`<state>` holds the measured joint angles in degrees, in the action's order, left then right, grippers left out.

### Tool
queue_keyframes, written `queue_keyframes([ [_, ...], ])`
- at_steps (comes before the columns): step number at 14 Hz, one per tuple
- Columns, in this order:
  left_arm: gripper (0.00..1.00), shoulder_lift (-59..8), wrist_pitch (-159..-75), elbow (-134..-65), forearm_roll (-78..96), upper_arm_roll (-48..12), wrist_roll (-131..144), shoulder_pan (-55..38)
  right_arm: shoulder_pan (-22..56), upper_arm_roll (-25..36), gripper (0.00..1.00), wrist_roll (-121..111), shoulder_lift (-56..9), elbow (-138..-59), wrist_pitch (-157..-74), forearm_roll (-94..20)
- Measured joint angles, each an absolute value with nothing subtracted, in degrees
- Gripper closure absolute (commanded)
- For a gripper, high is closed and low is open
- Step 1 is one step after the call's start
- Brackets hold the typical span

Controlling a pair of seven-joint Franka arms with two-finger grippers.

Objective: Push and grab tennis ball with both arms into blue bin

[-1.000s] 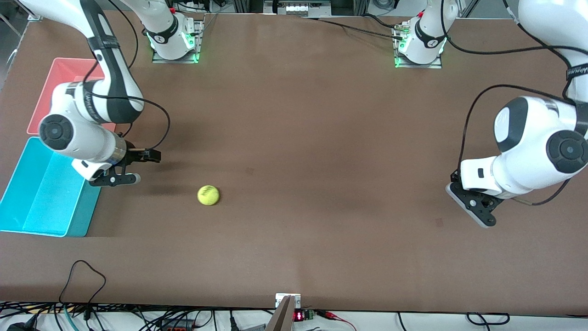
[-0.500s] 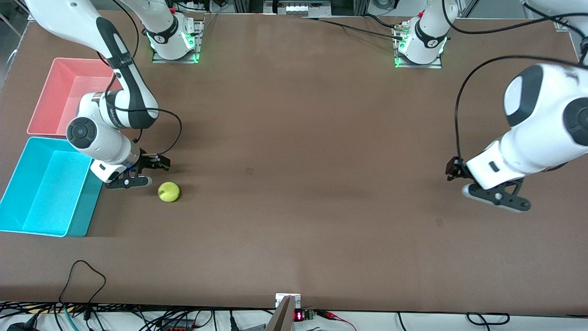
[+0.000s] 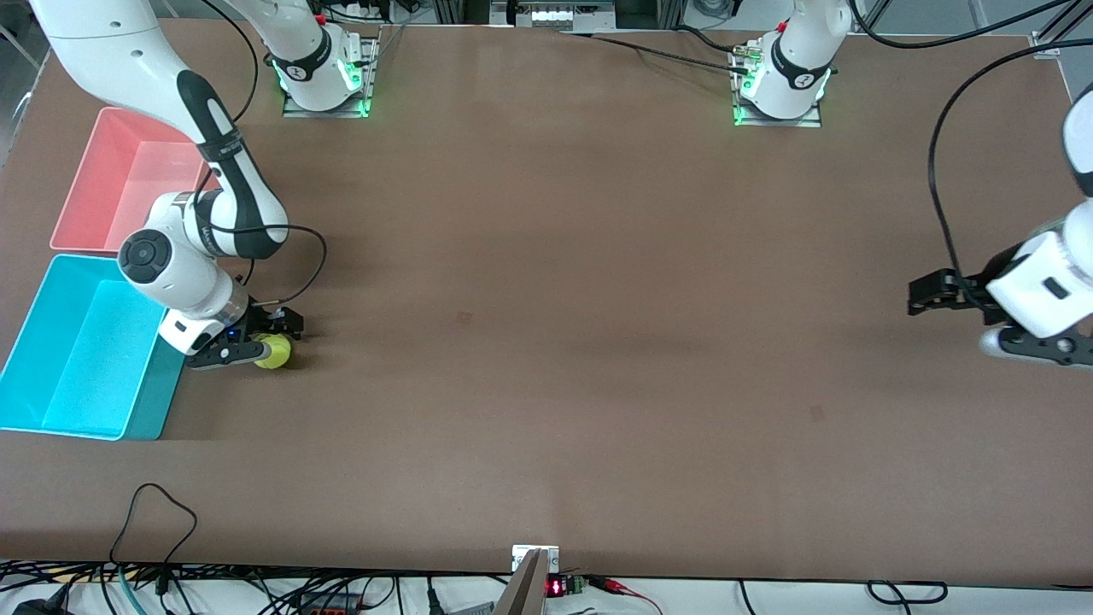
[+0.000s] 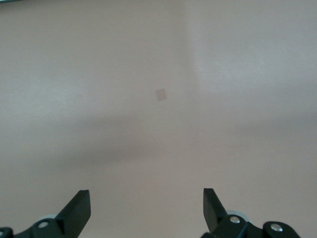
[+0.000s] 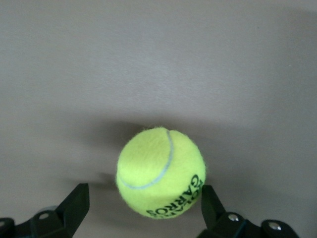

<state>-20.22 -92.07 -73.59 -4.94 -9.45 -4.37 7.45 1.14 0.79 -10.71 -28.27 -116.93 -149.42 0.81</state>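
The tennis ball [image 3: 277, 353] lies on the table beside the blue bin [image 3: 51, 401], toward the left arm's end of it. My right gripper [image 3: 271, 338] is low at the table and open, its fingers on either side of the ball. In the right wrist view the ball [image 5: 161, 173] sits between the open fingers [image 5: 74, 204], close to one of them, with dark lettering showing. My left gripper [image 3: 949, 320] is open and empty over bare table at the left arm's end. The left wrist view shows only its fingertips [image 4: 79, 206] and table.
A pink bin [image 3: 77, 188] stands next to the blue bin, farther from the front camera. A black cable loop [image 3: 158, 512] lies near the table's front edge. A small dark mark [image 3: 464, 318] is on the table's middle.
The ball rolled toward the blue bin and now sits between the right gripper's fingers. The right gripper shifted to meet it. The left gripper drew back toward its own end of the table.
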Motion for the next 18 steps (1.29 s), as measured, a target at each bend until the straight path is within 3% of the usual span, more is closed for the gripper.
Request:
queue_keyframes([
  [5, 0.00, -19.2, -94.6, -73.2, -2.7, 0.2, -0.9, -0.4, 1.0, 0.7, 0.00, -11.3, -28.8, -116.4, -150.0, 0.8],
  [18, 0.00, -5.8, -95.0, -89.3, -1.0, 1.3, 4.8, -1.1, 1.0, 0.7, 0.00, -11.6, -32.8, -114.0, -153.6, 1.5],
])
